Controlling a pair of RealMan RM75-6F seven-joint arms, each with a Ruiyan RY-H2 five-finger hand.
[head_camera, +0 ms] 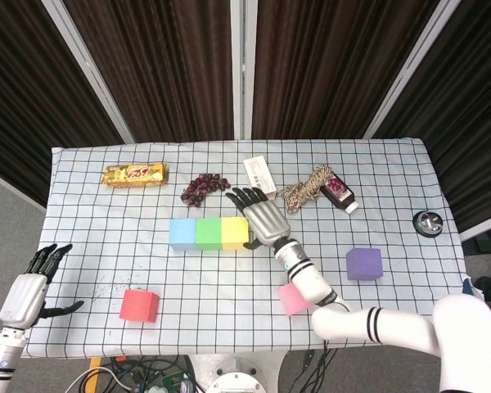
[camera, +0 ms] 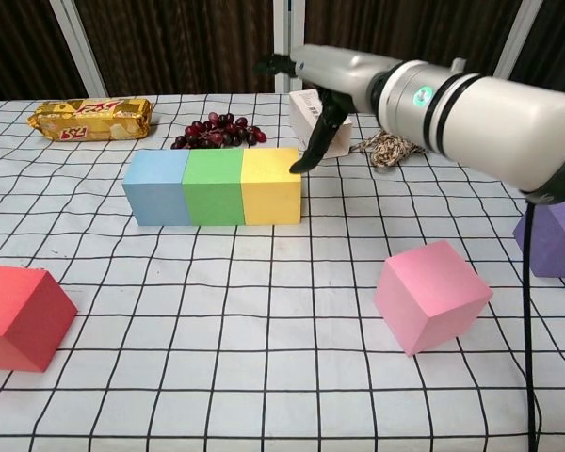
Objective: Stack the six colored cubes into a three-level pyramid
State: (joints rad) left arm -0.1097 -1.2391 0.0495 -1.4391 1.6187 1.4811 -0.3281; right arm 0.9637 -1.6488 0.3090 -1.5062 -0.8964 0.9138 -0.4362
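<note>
Right hand [camera: 322, 80] hovers just above and beside the right end of the base row, fingers spread, holding nothing, one fingertip hanging down near the top right corner of the yellow cube [camera: 270, 185]; contact there is unclear from either view. Left hand [head_camera: 29, 291] sits off the counter's left edge, fingers apart, empty, well away from everything. Base level looks done: blue cube [camera: 157, 185], green cube [camera: 214, 185] and yellow cube sit touching in a straight row mid-counter [head_camera: 393, 164]. Nothing stacked on top yet, so the step in hand is judged to be the end of aligning the base, second level next. Loose cubes: pink cube [camera: 432, 296] tilted, near front right, nearest to the right hand; purple cube [head_camera: 364, 264] further right; red cube [head_camera: 139, 304] front left, closer to the left hand. Next move likely calls for the right hand to turn to the pink cube, grip it across opposite faces, then set it over the seam of two base cubes without nudging the row. Clutter behind the row: grapes [head_camera: 203, 188], snack bar [head_camera: 135, 173], white box [head_camera: 259, 174], twine bundle [head_camera: 307, 189], small bottle [head_camera: 340, 193].
</note>
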